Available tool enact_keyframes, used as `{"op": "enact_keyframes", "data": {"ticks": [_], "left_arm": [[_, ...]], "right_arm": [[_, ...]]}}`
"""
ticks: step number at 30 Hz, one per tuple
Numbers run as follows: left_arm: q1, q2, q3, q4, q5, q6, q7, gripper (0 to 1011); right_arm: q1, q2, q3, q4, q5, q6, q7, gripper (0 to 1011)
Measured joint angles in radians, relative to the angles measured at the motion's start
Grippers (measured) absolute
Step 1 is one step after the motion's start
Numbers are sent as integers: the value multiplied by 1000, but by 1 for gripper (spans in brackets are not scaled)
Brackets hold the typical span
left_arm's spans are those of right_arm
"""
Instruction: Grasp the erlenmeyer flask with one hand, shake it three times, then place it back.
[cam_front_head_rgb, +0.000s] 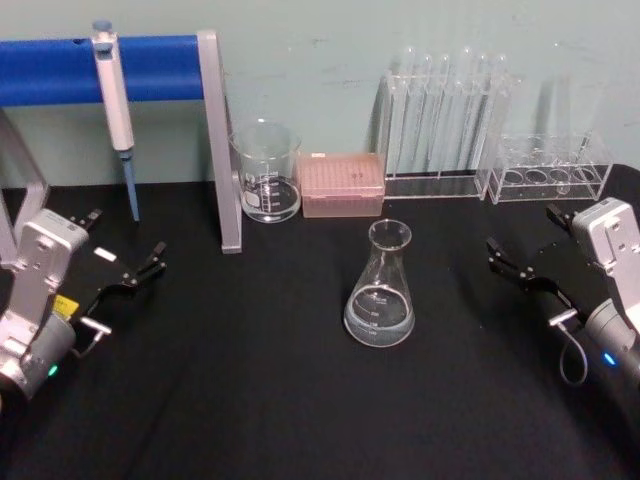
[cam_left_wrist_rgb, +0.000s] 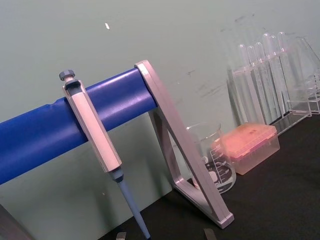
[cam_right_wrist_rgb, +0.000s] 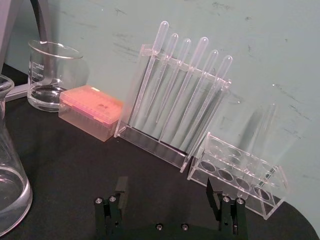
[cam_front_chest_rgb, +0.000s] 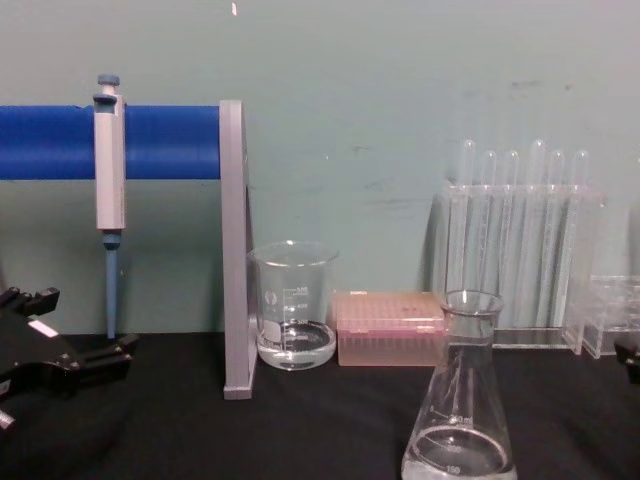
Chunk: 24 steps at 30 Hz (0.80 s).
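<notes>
Right of erlenmeyer flask, right hand wide open; empty

To the left of the right claw, the erlenmeyer flask is cut by the right wrist view's edge: only one wall and part of its base show. In the chest view its base runs off the bottom, and its printed marks seem too small to read.
</notes>
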Motion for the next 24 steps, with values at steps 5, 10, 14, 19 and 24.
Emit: {"op": "enact_keyframes", "data": {"ticks": [5,10,14,19,24], "left_arm": [[0,0,0,0,0,0,0,1001],[0,0,0,0,0,0,0,1001],[0,0,0,0,0,0,0,1001],[0,0,0,0,0,0,0,1001],[0,0,0,0,0,0,0,1001]], "right_arm": [[0,0,0,0,0,0,0,1003],[0,0,0,0,0,0,0,1003],[0,0,0,0,0,0,0,1003],[0,0,0,0,0,0,0,1003],[0,0,0,0,0,0,0,1003]]}}
